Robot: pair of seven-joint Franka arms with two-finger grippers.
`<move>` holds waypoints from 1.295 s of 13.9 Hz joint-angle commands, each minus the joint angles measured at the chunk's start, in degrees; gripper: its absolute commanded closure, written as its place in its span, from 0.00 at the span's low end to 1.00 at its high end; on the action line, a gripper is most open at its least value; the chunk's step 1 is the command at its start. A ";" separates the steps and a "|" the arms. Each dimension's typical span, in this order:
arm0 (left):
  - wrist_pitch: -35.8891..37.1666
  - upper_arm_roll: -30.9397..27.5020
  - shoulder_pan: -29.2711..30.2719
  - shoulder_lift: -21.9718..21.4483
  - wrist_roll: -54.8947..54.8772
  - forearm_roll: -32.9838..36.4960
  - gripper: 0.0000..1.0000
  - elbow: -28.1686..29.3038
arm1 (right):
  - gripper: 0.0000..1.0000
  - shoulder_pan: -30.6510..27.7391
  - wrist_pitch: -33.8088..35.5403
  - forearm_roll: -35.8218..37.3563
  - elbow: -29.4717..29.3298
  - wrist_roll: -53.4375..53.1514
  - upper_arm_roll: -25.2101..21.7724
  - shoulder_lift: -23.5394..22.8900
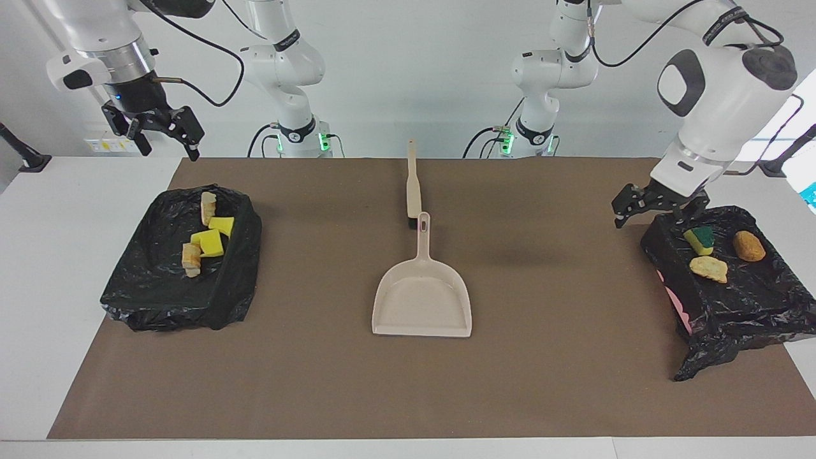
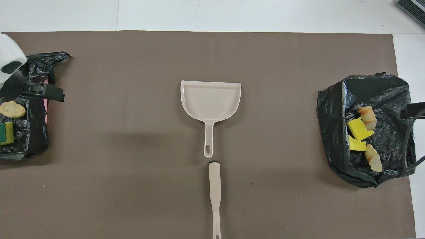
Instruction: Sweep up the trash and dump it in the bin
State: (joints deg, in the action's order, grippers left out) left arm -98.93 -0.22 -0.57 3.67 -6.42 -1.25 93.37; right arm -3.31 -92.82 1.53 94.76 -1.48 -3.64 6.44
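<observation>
Seven trash pieces, all inside black-lined bins: four (image 1: 207,239) in bin (image 1: 159,299) at right arm's end, three (image 1: 714,255) in bin (image 1: 733,319) at left arm's end. Empty dustpan (image 1: 422,299) flat mid-surface on brown mat (image 1: 574,382), brush (image 1: 413,185) lying in line with its handle, nearer robots, almost touching it. Left gripper (image 1: 656,207) hovering over edge of its bin, jaws apart, holding nothing; right gripper (image 1: 162,131) raised over surface near its bin, jaws apart, empty.

I see the trash (image 1: 205,240) split between two black-bagged bins — yellow sponge pieces and beige lumps in the bin (image 1: 153,280) at the right arm's end, three more chunks (image 1: 707,268) in the bin (image 1: 752,306) at the left arm's end.
</observation>
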 commanded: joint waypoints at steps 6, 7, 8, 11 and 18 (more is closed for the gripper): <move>9.36 1.10 -0.13 -7.71 8.53 0.90 0.00 1.38 | 0.00 0.06 0.80 0.14 -0.72 1.40 0.82 -0.47; 9.19 1.10 -0.13 -7.45 8.88 0.98 0.00 1.03 | 0.00 0.06 0.80 0.14 -0.72 1.31 0.82 -0.47; 8.49 1.01 0.04 -7.19 8.88 0.99 0.00 0.76 | 0.00 0.06 0.80 0.14 -0.72 1.31 0.82 -0.47; 8.84 0.92 0.75 -7.54 8.88 1.07 0.00 0.76 | 0.00 0.06 0.80 0.14 -0.72 1.31 0.82 -0.64; 8.75 0.92 0.66 -7.54 8.88 1.07 0.00 0.76 | 0.00 0.94 0.98 0.05 -0.10 1.22 0.82 -0.47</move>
State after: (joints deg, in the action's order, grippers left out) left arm -90.00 0.43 -0.25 -3.37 1.86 -1.16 93.82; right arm -2.84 -92.45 1.51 94.78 -1.48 -2.85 6.14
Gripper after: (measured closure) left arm 0.000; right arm 0.000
